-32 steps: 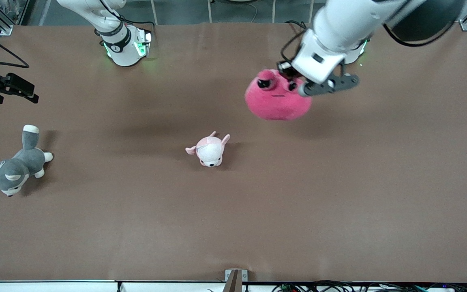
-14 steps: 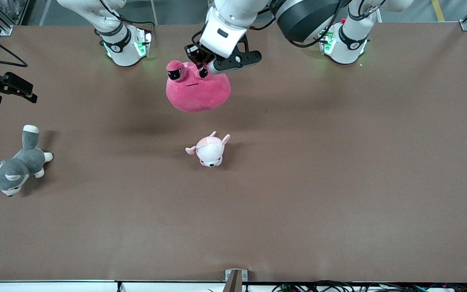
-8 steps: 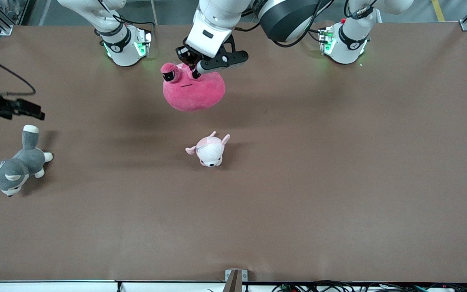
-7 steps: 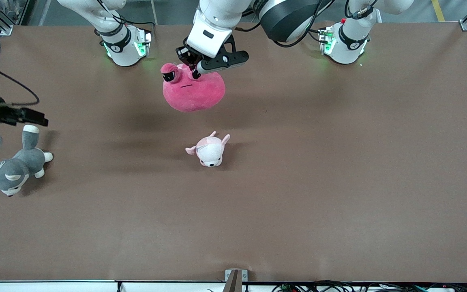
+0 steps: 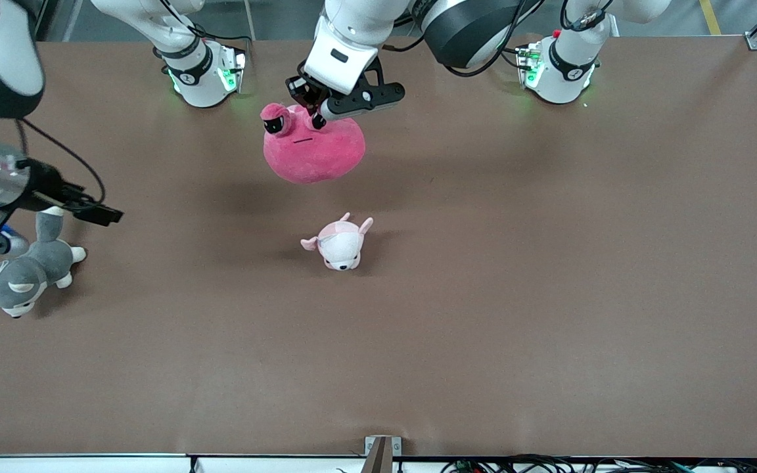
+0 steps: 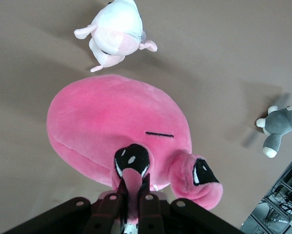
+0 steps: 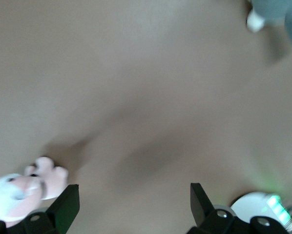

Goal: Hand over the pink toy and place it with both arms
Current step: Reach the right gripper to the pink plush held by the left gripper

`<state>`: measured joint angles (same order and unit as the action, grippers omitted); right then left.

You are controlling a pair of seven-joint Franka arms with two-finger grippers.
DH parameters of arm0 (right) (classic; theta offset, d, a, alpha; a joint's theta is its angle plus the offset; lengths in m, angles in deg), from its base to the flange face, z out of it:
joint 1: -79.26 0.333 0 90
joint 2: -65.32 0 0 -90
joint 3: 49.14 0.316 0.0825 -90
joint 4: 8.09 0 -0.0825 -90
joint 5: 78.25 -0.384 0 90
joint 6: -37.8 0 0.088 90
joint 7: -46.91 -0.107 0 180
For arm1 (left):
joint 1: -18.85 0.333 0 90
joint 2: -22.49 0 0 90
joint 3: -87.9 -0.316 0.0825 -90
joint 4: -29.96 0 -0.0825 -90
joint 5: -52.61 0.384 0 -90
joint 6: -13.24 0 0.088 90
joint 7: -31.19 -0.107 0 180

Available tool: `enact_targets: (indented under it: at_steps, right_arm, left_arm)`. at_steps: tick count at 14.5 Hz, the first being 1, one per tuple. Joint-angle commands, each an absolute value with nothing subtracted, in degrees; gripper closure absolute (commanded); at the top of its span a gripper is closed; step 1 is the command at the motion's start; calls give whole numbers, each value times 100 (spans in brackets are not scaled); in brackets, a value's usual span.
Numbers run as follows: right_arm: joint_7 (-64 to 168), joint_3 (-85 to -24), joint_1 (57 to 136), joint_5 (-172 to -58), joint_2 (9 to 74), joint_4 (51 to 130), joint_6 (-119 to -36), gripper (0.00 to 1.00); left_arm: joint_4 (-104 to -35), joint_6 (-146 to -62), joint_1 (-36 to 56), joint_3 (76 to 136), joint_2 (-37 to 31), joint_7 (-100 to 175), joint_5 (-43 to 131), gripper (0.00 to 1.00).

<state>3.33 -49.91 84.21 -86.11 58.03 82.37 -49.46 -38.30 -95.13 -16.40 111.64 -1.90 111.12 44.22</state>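
Under the left gripper (image 6: pixel 131 197), pink toy (image 6: pixel 114 129), its pinched eye bump mostly hidden.

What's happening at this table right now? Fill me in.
The left arm's hand is shut on the pink toy, gripping it by one of its eye bumps and holding it in the air above the table, near the right arm's base. The right arm's hand is open over the grey husky plush at its end of the table, apart from the toy. A small pale pink plush lies mid-table. No handover yet.
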Motion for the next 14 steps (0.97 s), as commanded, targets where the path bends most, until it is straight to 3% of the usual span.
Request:
enact_targets:
  at_steps: [1, 8, 14]
  right_arm:
    - [-1640, -5002, 9075, -8922, 6118, 8323, -4903, 0]
    - [-4219, -5002, 10509, -9222, 6286, 8331, -5131, 0]
    - [-4810, -5002, 11038, -9222, 6602, 8841, -5536, 0]
  left_arm:
    - [-3684, -9478, -1666, 11136, -230, 11170, 4391, 100]
    - [-3684, -9425, -1640, 11136, -203, 11161, 4391, 100]
    - [-3684, -9425, -1640, 11136, -203, 11161, 4391, 100]
